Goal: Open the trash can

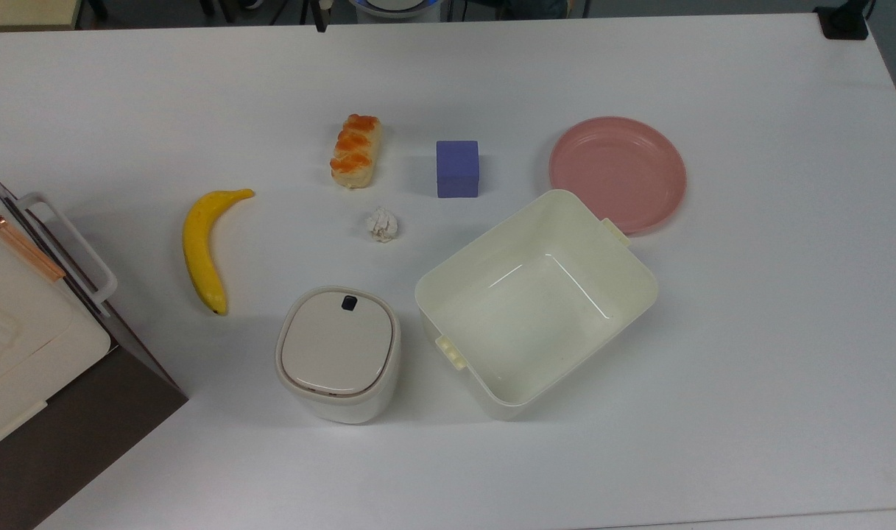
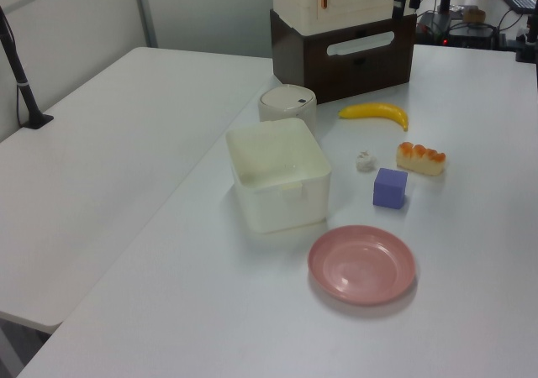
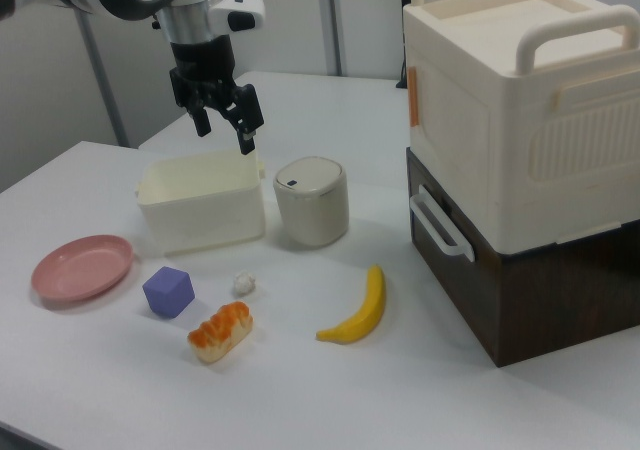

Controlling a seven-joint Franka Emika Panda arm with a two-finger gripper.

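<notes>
Gripper (image 3: 222, 128) points down, fingers spread, high above the table's edge on the bread's side.

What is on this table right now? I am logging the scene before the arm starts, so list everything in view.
trash can: 1, cream with beige lid shut, near the top view's bottom edge
tub: 1, cream, just right of the trash can in the top view
banana: 1, yellow, top view's left
bread: 1, orange-topped, centre
paper ball: 1, white, below the bread
cube: 1, purple, right of the bread
plate: 1, pink, top view's right
stacked boxes: cream on dark brown, table edge
gripper: 1, black, open, high above the table's edge on the bread's side
</notes>
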